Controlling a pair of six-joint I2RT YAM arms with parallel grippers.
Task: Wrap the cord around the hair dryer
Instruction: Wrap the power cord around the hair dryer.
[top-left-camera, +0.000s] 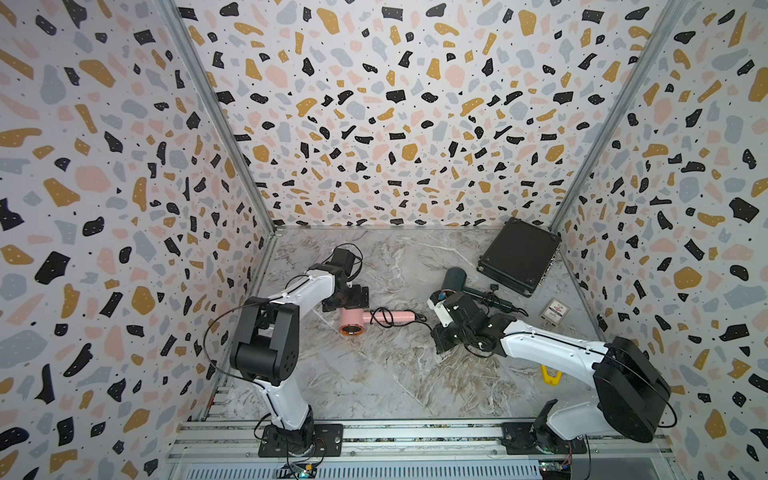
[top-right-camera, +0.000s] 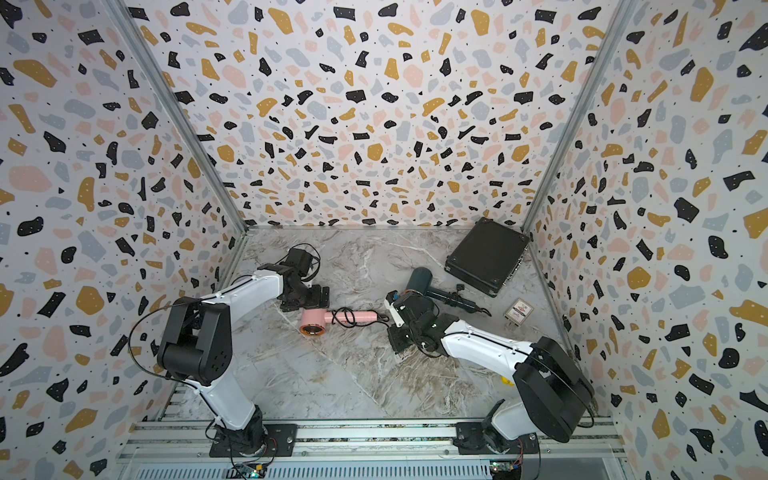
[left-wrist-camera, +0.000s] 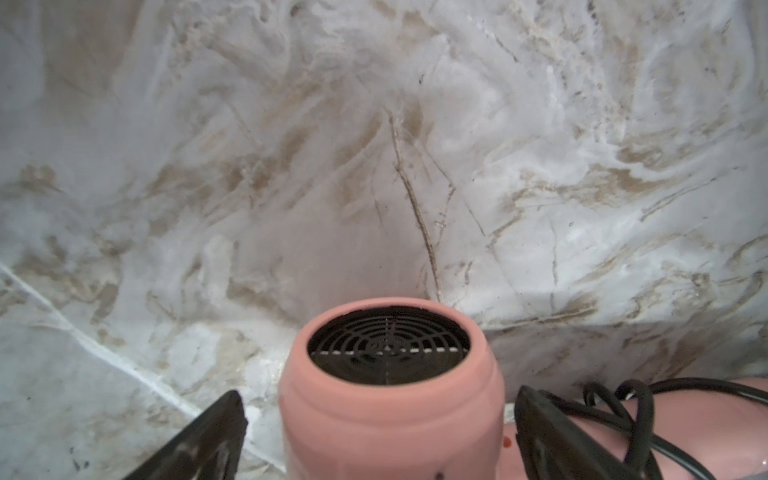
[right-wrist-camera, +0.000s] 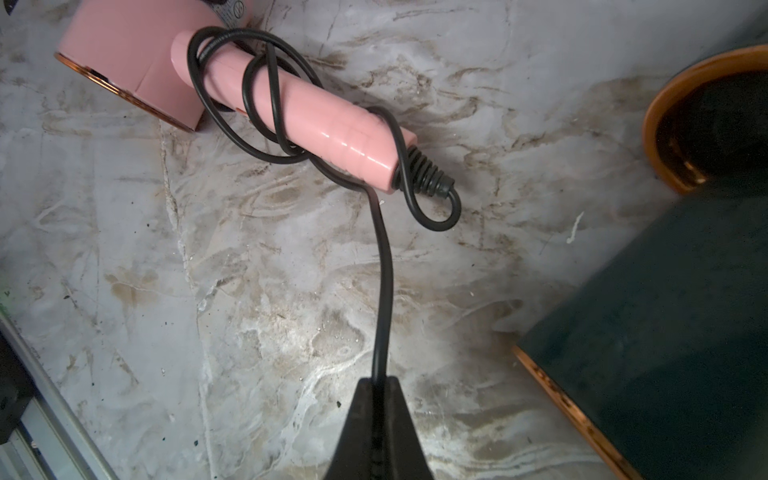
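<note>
Risk: loops slipping, hair dryer (right-wrist-camera: 316, 120) dragged | left pincer (left-wrist-camera: 378, 397) spread astride its head, gripping nothing | right pincer (right-wrist-camera: 376, 384) pinching cord (right-wrist-camera: 384, 270), loosely looped handle ahead | a pull could shift the unheld hair dryer across the bench (right-wrist-camera: 208, 291)

My left pincer (left-wrist-camera: 386, 436) straddles the hair dryer (top-left-camera: 365, 320) on the table (top-left-camera: 374, 374). The cord (right-wrist-camera: 384, 270) loops round its handle and runs into my right pincer (right-wrist-camera: 376, 390). Behind that lie a second dryer (top-left-camera: 457, 280) and a case (top-left-camera: 519, 255).
</note>
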